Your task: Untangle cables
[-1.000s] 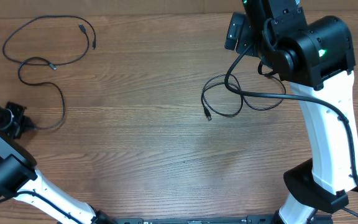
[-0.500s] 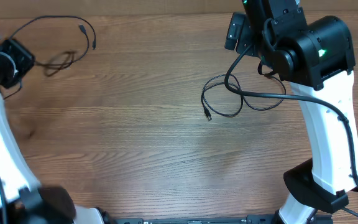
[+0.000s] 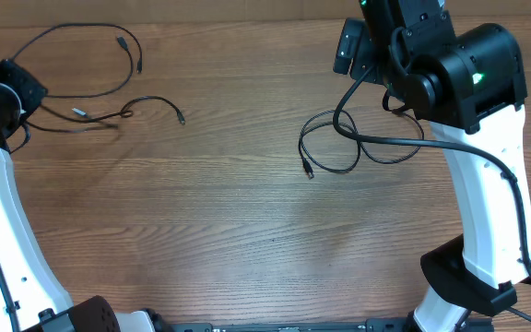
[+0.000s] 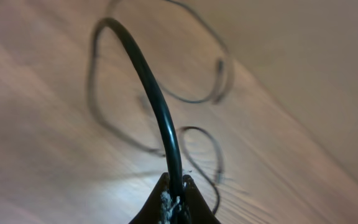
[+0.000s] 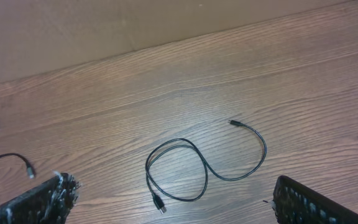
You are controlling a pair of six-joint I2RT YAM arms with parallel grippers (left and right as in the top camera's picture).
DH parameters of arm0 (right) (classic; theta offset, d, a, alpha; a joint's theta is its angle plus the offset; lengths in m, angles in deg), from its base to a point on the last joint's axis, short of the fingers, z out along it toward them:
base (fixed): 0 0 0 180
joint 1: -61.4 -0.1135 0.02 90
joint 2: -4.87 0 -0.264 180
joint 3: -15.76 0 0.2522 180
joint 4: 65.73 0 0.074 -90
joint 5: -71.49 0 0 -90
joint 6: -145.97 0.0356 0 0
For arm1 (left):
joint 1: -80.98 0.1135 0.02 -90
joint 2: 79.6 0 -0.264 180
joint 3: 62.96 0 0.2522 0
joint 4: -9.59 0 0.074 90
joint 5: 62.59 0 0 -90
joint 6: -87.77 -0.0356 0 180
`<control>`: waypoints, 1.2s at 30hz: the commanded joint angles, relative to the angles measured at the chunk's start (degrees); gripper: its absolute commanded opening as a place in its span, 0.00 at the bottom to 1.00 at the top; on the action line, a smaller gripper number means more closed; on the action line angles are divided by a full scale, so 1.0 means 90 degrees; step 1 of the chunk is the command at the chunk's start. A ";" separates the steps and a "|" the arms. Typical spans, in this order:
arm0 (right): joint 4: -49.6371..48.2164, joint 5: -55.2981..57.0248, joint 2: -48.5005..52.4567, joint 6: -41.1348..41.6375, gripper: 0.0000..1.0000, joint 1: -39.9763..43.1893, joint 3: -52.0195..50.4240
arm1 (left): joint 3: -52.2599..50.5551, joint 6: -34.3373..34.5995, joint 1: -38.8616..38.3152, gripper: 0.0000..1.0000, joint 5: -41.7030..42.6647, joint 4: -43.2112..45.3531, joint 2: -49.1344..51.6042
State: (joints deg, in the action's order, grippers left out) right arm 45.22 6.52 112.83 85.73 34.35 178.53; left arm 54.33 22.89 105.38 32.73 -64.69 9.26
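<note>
Thin black cables (image 3: 109,114) lie at the far left, stretched to the right, with a small crossing near the middle and a plug end (image 3: 182,120). An upper strand (image 3: 81,30) arcs toward the back edge. My left gripper (image 3: 17,100) is shut on one of these cables (image 4: 143,71), which arches up from the jaws (image 4: 173,194). A separate looped cable (image 3: 328,148) lies at centre right and also shows in the right wrist view (image 5: 185,165). My right gripper (image 3: 350,46) is open and empty above it, its fingers (image 5: 179,208) wide apart.
The right arm's thicker black wire (image 3: 404,141) hangs across the looped cable. The right arm's base (image 3: 477,267) stands at the right. A cardboard wall (image 5: 104,25) runs along the table's back edge. Two plug ends (image 5: 23,167) of the left cables show at the right wrist view's left edge.
My left arm swung from the left edge toward the back left corner, dragging its cable. The left cables went from loose loops to a strand stretched rightward. The right arm has not moved.
</note>
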 commanded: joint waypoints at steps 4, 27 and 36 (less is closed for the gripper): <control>-0.0017 0.0066 -0.0053 -0.0027 1.00 0.0007 -0.0010 | 0.0015 -0.0032 -0.0019 0.04 0.2278 0.0136 -0.0029; -0.0017 0.0066 -0.0053 -0.0027 1.00 0.0007 -0.0010 | 0.0015 -0.1511 -0.0775 0.04 0.4456 0.0265 -0.0015; -0.0017 0.0066 -0.0053 -0.0027 1.00 0.0007 -0.0010 | 0.0012 -0.1115 0.0012 0.04 0.1659 -0.0656 0.0301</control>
State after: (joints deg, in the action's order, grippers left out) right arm 45.17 6.50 112.83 85.78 34.35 178.53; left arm 54.33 11.31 103.28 60.95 -70.11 9.83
